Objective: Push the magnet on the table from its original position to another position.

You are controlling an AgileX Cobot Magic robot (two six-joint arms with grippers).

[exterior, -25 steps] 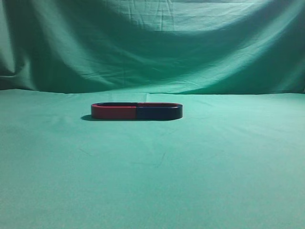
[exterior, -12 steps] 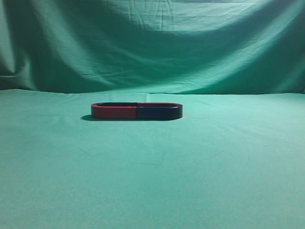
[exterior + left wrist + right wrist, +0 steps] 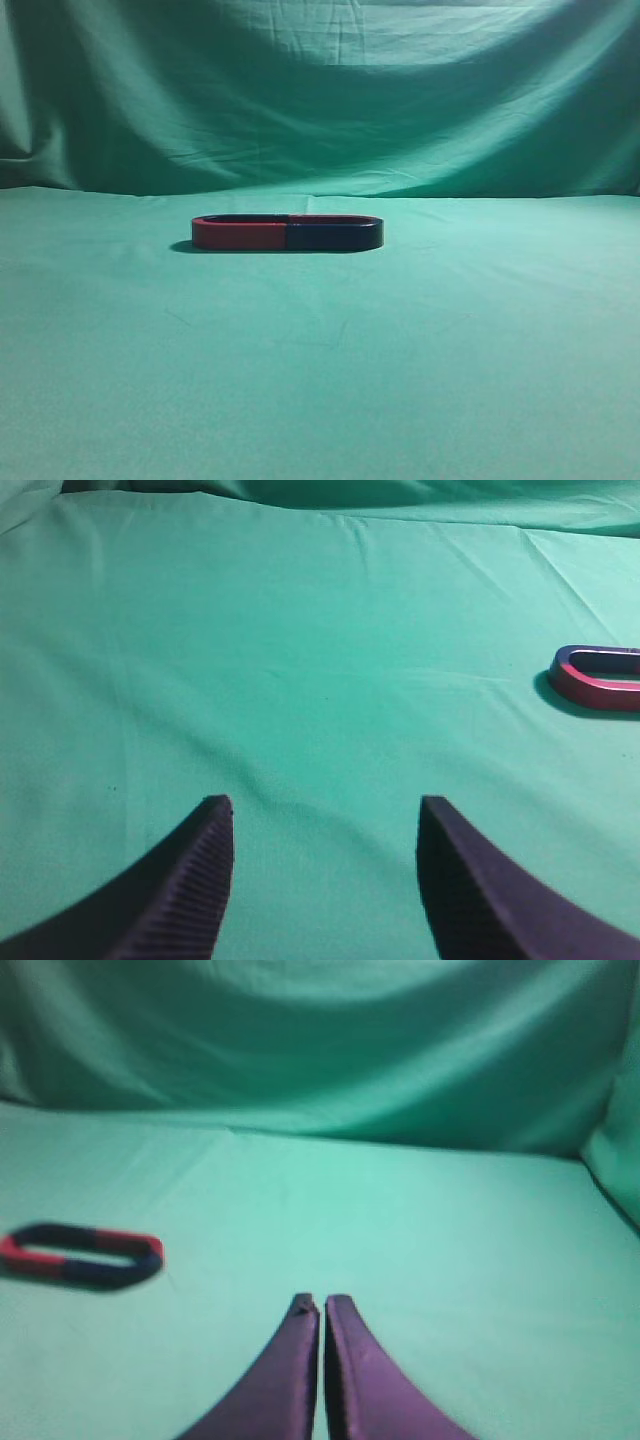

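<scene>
A wrinkled green cloth backdrop [image 3: 330,90] hangs across the whole far side, draped in broad curved folds. It is brightest in an arc at top centre and darkens toward the left and right edges. Its lower hem meets the desk's far edge in a shadowed line. Light falls softly from above.

A dark navy magnet [image 3: 335,236] with a thin red inner rim sits joined end to end with a red magnet [image 3: 240,235] on the left, on a worktop [image 3: 320,380] draped in faintly wrinkled green cloth. A matching green backdrop [image 3: 320,90] hangs on the far side. Both claws' fingers [image 3: 190,880] [image 3: 300,1380] are dark, with finely ribbed pads.
</scene>
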